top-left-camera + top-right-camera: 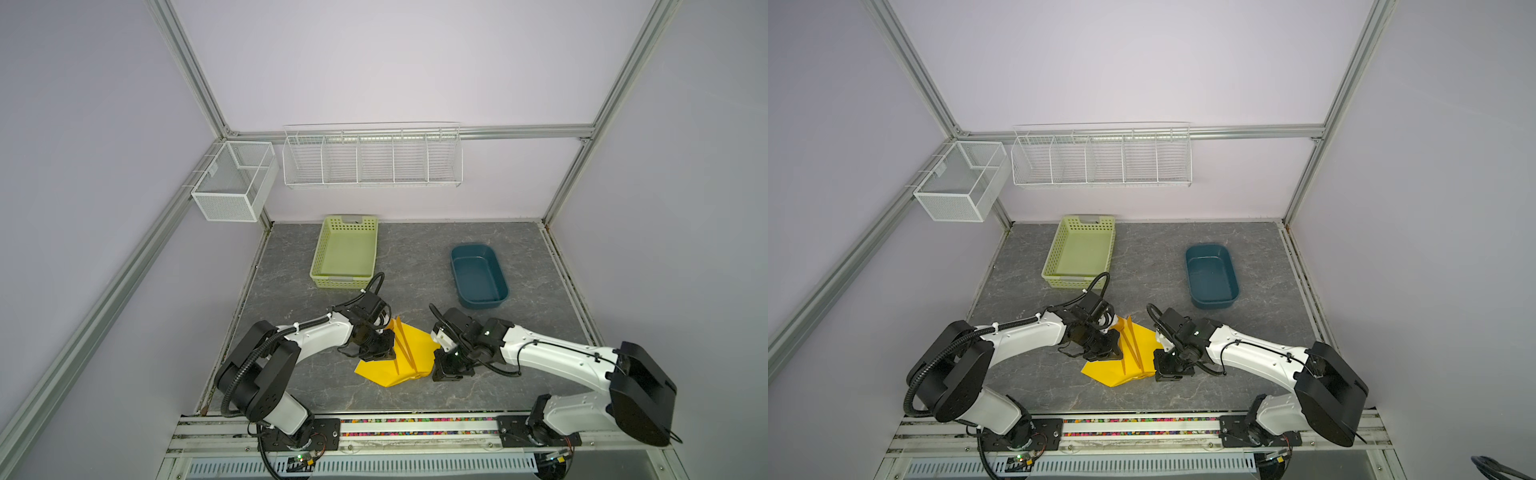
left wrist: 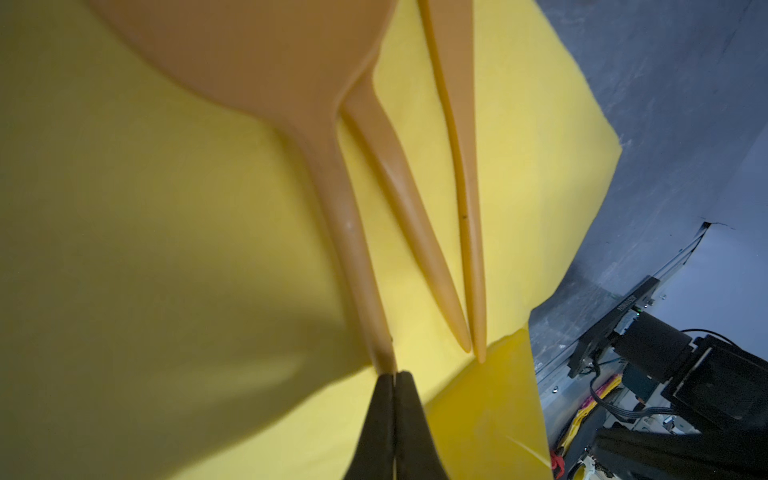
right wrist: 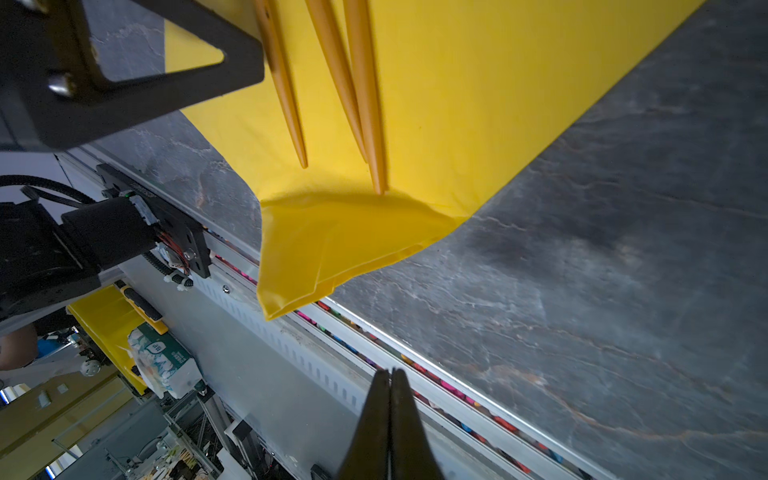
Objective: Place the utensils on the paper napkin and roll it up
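The yellow paper napkin [image 1: 417, 343] [image 1: 1144, 343] lies front centre on the grey table, its near corner folded over [image 3: 332, 249]. On it lie the orange-brown utensils [image 1: 402, 347] [image 1: 1131, 347]: a spoon [image 2: 332, 187] and two slim handles [image 2: 467, 208] close together. My left gripper [image 1: 380, 353] [image 2: 394, 374] is shut at the napkin's left edge, tips at the end of the spoon's handle. Whether it pinches paper I cannot tell. My right gripper [image 1: 446, 372] [image 3: 390, 372] is shut and empty, just off the napkin's right edge.
A green basket [image 1: 340, 283] stands behind the left arm and a dark blue tub [image 1: 471, 246] at the back right. White wire racks [image 1: 374, 158] hang on the back wall. A metal rail [image 1: 415, 424] runs along the table's front edge.
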### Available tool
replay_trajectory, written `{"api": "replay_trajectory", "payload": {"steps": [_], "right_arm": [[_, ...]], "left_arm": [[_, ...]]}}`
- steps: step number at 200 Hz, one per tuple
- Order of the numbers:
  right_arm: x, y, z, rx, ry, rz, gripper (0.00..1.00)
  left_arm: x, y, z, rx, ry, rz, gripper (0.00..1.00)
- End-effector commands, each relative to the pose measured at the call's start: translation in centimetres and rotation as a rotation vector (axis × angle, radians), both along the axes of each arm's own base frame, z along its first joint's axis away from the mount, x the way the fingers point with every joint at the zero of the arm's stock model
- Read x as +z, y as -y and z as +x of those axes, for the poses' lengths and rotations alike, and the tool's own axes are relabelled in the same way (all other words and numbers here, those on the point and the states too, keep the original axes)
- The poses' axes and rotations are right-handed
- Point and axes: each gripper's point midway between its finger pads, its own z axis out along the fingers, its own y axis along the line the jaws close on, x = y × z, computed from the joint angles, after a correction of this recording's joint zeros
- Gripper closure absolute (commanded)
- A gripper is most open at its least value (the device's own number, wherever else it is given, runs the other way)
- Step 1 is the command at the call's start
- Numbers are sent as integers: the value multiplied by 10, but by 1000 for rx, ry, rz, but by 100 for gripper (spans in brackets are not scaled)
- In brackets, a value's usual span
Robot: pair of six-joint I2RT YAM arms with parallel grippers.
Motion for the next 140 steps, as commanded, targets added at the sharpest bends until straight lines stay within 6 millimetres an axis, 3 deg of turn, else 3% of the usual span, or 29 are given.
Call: {"api": "replay_trajectory", "payload": {"steps": [1, 66, 140], "right_arm": [[-5, -6, -2, 2, -14, 8, 93], [-17, -26, -6, 37, -30, 26, 93], [-27, -53, 23, -7, 34, 27, 93]], "left_arm": [[2, 8, 7, 16, 0, -39, 96], [-2, 10, 9, 33, 1, -45, 96], [49, 14, 17, -5, 144, -129, 88]]}}
